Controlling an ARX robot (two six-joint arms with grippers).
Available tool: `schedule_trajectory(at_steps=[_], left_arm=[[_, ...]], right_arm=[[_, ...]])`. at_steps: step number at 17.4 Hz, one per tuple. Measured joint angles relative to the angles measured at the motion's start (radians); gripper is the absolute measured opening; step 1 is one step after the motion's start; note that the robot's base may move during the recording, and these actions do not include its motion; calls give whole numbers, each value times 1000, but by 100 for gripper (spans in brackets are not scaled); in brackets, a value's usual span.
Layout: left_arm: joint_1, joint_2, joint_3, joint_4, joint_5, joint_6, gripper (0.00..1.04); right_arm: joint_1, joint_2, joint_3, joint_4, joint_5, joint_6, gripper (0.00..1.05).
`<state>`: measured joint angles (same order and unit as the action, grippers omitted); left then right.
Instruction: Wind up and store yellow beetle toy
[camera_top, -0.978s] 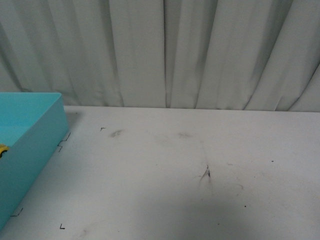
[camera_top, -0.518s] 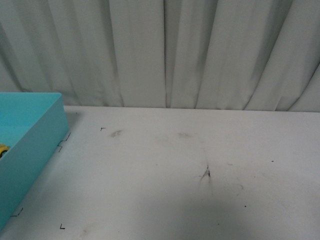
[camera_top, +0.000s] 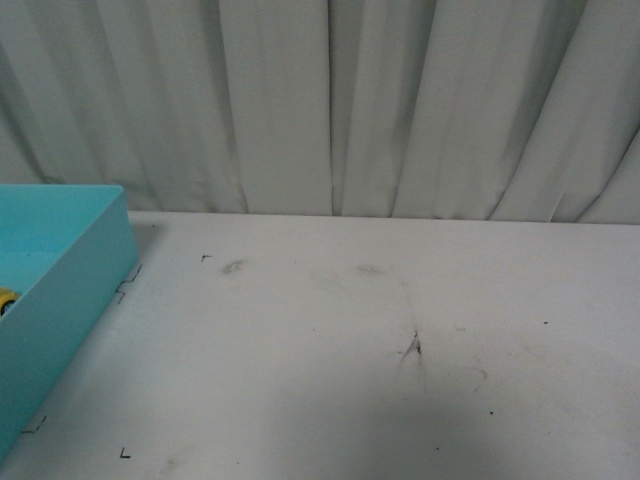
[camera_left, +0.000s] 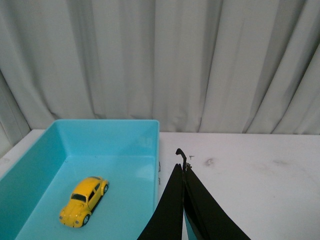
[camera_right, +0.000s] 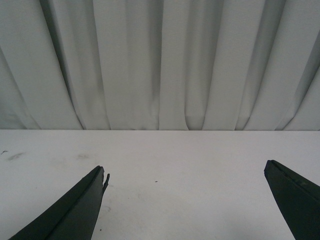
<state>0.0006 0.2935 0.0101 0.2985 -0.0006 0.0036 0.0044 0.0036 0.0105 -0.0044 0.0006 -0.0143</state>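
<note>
Yellow beetle toy (camera_left: 84, 201): glossy, smooth finish. Teal box (camera_left: 146, 136): smooth, plastic-looking walls with a slight sheen. Table (camera_top: 330, 380): matt white surface, scuffed and smudged dark. Curtain (camera_top: 330, 100): matt, pleated pale cloth. Gripper fingers (camera_right: 70, 212): matt black.

Yellow beetle toy (camera_left: 84, 201) upright on wheels in teal box (camera_left: 145, 137).

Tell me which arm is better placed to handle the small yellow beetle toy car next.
Left. The left gripper, closed and empty, hovers beside the teal box where the small yellow beetle toy car sits. The right gripper is open over bare white table.
</note>
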Motion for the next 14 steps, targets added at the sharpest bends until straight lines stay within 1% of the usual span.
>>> schedule_trajectory(at_steps=[8, 9, 10, 11, 14], left_arm=[[0, -115, 0, -121, 0, 0, 2], [0, -163, 3, -190, 0, 0, 2], [0, -276, 1, -308, 0, 0, 2], [-1, -287, 6, -286, -2, 0, 2], [-1, -287, 1, -306, 1, 0, 2]], right_arm=[[0, 0, 0, 0, 0, 0, 98], [0, 0, 0, 0, 0, 0, 98], [0, 0, 0, 1, 0, 0, 98], [0, 0, 0, 0, 0, 0, 98], [0, 0, 0, 0, 0, 0, 98]])
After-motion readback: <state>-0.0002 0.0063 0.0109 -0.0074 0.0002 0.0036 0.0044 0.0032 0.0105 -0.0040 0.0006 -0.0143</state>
